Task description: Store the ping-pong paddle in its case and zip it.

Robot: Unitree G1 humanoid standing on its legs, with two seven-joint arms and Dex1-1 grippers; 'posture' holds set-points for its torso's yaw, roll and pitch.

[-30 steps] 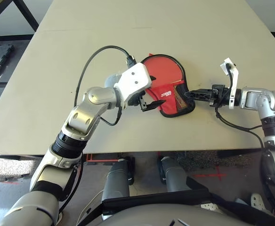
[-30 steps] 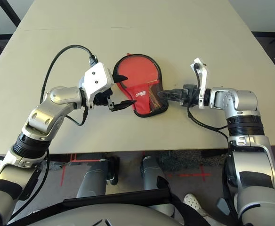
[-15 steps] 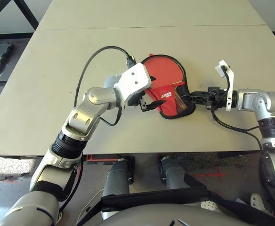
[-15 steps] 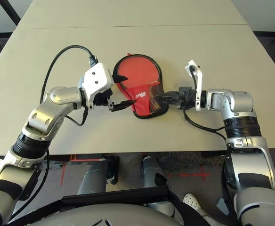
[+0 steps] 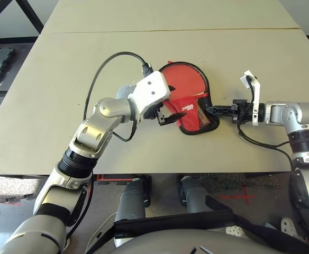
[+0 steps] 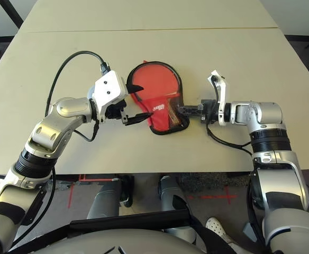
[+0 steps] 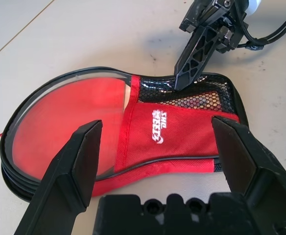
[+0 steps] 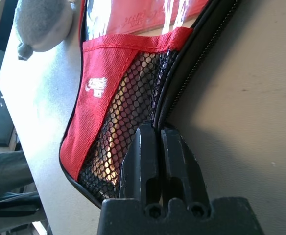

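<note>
The red case lies flat mid-table, black trim all round, white logo on its front flap. The paddle sits inside: its striped handle shows through the black mesh pocket, and its round face is under the glossy red part. My left gripper is open at the case's near-left edge, its fingers spread wide with the case just ahead. My right gripper is shut, its tips pressed to the zip along the case's right edge.
The beige table has bare room on every side of the case. A grey fuzzy round shape shows beyond the case in the right wrist view. My left arm's black cable loops above the table.
My right wrist has slid left toward the case and turned a little, its tips staying at the case's right edge. The left arm and the case have stayed put.
</note>
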